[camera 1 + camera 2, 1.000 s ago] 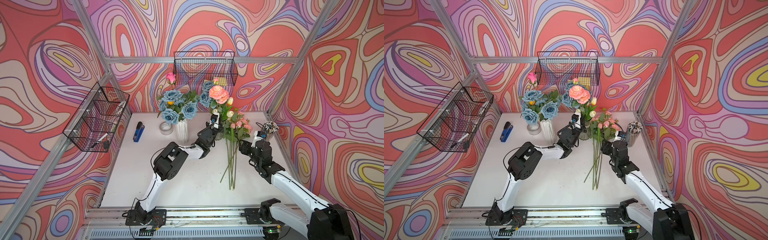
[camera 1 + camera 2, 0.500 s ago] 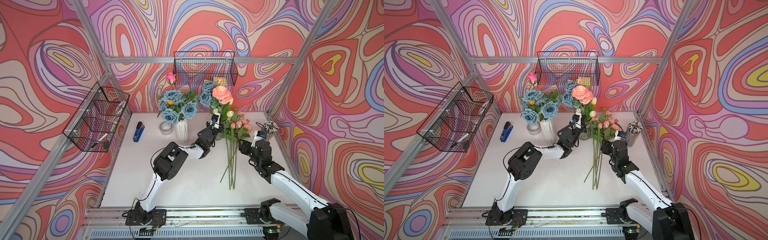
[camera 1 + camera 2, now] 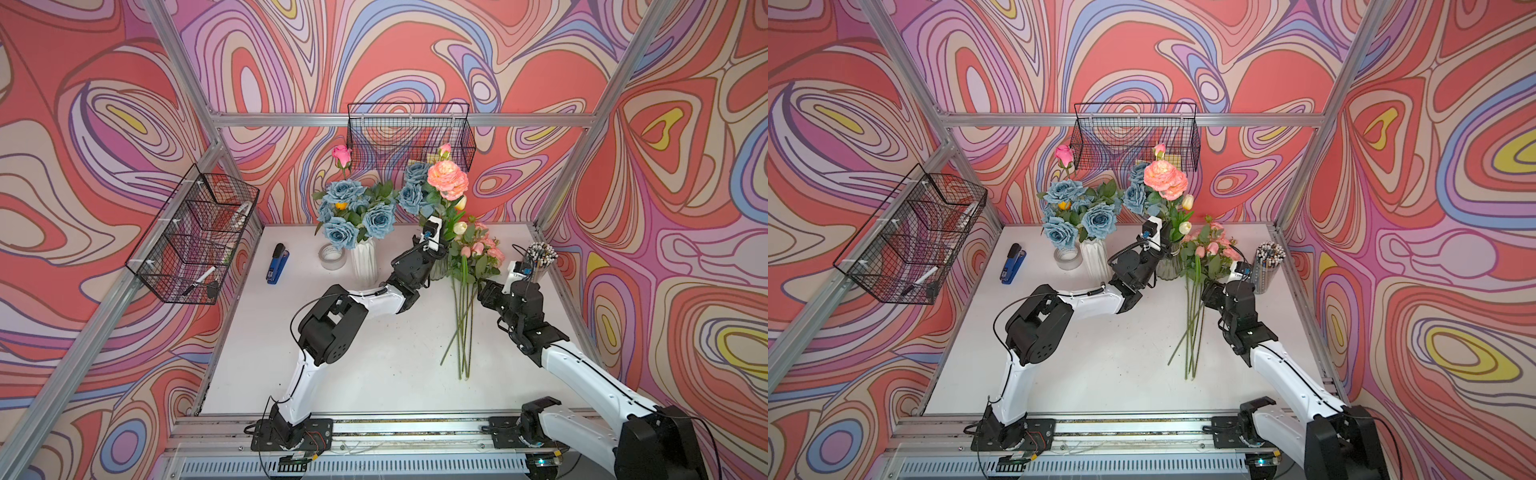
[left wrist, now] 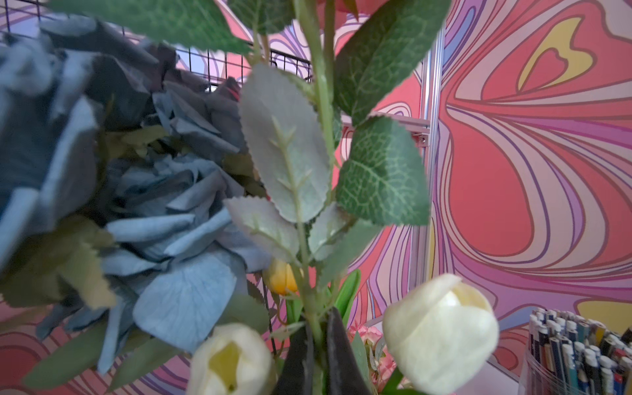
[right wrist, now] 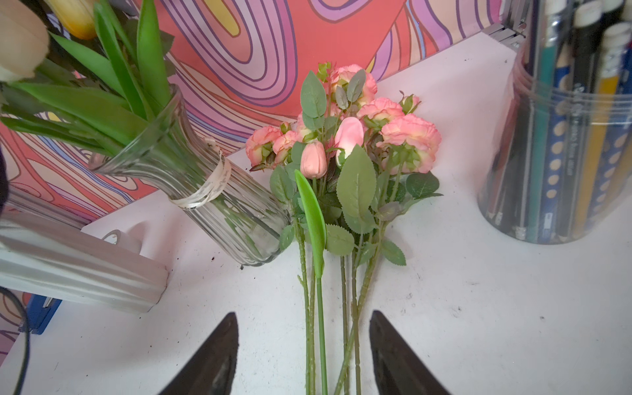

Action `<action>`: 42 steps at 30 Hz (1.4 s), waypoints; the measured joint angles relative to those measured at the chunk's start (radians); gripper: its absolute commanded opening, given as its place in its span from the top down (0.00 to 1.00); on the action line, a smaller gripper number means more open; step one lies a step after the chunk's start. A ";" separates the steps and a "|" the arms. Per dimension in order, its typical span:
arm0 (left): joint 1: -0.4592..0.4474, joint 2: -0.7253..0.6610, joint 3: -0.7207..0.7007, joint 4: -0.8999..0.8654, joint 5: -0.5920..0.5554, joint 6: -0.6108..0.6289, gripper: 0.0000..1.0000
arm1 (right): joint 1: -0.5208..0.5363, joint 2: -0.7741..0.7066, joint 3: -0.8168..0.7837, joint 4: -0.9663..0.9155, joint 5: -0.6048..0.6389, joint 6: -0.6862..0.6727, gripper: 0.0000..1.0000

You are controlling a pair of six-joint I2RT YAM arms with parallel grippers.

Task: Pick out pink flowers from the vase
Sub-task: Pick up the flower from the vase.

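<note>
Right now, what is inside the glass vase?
In the glass vase stand tulip leaves and stems; cream tulips, blue roses and two peach-pink blooms rise above. Leaves crowd its mouth, hiding which stems go in.

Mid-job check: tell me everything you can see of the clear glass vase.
The glass vase is clear, vertically ribbed, with a flared rim and a pale ribbon round its neck. It stands upright on the white table between the white vase and the laid-out pink flowers. It holds green tulip leaves, cream tulips and two large peach-pink blooms. The left gripper is shut on a leafy stem above its mouth.
</note>
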 measured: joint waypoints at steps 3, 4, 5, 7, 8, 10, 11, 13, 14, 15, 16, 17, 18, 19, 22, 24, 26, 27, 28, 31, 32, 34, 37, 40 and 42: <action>0.000 -0.017 0.013 -0.016 0.013 -0.001 0.95 | 0.000 0.000 0.000 0.000 0.000 0.000 0.38; 0.000 -0.024 0.016 -0.018 0.019 -0.001 0.95 | 0.000 0.000 0.000 0.000 0.000 0.000 0.38; 0.000 -0.032 0.017 -0.023 0.025 -0.001 0.95 | 0.000 -0.001 0.000 0.000 0.000 0.000 0.38; 0.000 -0.050 0.027 -0.037 0.041 -0.001 0.95 | 0.000 -0.004 0.000 0.000 0.000 0.000 0.37; 0.000 -0.058 0.034 -0.046 0.051 -0.001 0.95 | 0.000 -0.006 0.000 0.000 0.000 0.000 0.36; 0.000 -0.078 0.046 -0.072 0.068 0.000 0.95 | 0.000 -0.011 0.000 -0.001 -0.001 0.000 0.35; 0.000 -0.093 0.053 -0.087 0.078 0.000 0.95 | 0.000 -0.016 0.000 -0.002 -0.003 0.000 0.34; 0.000 -0.118 0.066 -0.114 0.092 0.000 0.95 | 0.000 -0.026 0.001 -0.009 -0.008 -0.003 0.32; 0.000 -0.136 0.072 -0.131 0.101 0.000 0.95 | 0.000 -0.032 0.003 -0.015 -0.016 -0.006 0.30; 0.000 -0.155 0.078 -0.148 0.109 0.000 0.95 | 0.000 -0.039 0.008 -0.023 -0.025 -0.009 0.28; 0.000 -0.171 0.082 -0.163 0.117 0.000 0.95 | 0.000 -0.043 0.018 -0.033 -0.033 -0.014 0.26; 0.000 -0.193 0.090 -0.184 0.127 0.000 0.95 | 0.000 -0.048 0.033 -0.041 -0.048 -0.020 0.25; 0.000 -0.211 0.099 -0.205 0.137 0.000 0.95 | 0.000 -0.056 0.048 -0.044 -0.065 -0.026 0.23; 0.000 -0.227 0.109 -0.225 0.145 0.000 0.96 | 0.000 -0.063 0.061 -0.045 -0.080 -0.031 0.22; 0.003 -0.276 0.156 -0.309 0.174 -0.011 0.96 | 0.000 -0.089 0.105 -0.045 -0.134 -0.043 0.22; 0.010 -0.308 0.196 -0.373 0.207 -0.032 0.96 | 0.000 -0.098 0.144 -0.040 -0.178 -0.055 0.22; 0.022 -0.334 0.229 -0.427 0.238 -0.056 0.96 | 0.000 -0.098 0.185 -0.038 -0.225 -0.068 0.22; 0.035 -0.349 0.250 -0.461 0.257 -0.077 0.97 | 0.000 -0.099 0.204 -0.037 -0.251 -0.076 0.21; 0.047 -0.359 0.266 -0.491 0.274 -0.094 0.97 | 0.000 -0.100 0.225 -0.037 -0.277 -0.084 0.21; 0.096 -0.391 0.319 -0.586 0.338 -0.161 0.99 | 0.000 -0.100 0.288 -0.035 -0.354 -0.105 0.22; 0.112 -0.401 0.334 -0.616 0.365 -0.185 0.99 | 0.000 -0.100 0.310 -0.031 -0.383 -0.111 0.22; 0.141 -0.420 0.359 -0.674 0.416 -0.225 0.99 | 0.000 -0.100 0.349 -0.028 -0.442 -0.119 0.22; 0.161 -0.453 0.377 -0.761 0.504 -0.268 1.00 | 0.000 -0.097 0.413 -0.015 -0.543 -0.121 0.22; 0.160 -0.488 0.377 -0.832 0.604 -0.301 1.00 | 0.000 -0.076 0.487 0.001 -0.638 -0.114 0.25; 0.158 -0.511 0.360 -0.844 0.674 -0.337 1.00 | 0.000 -0.053 0.533 0.014 -0.690 -0.103 0.27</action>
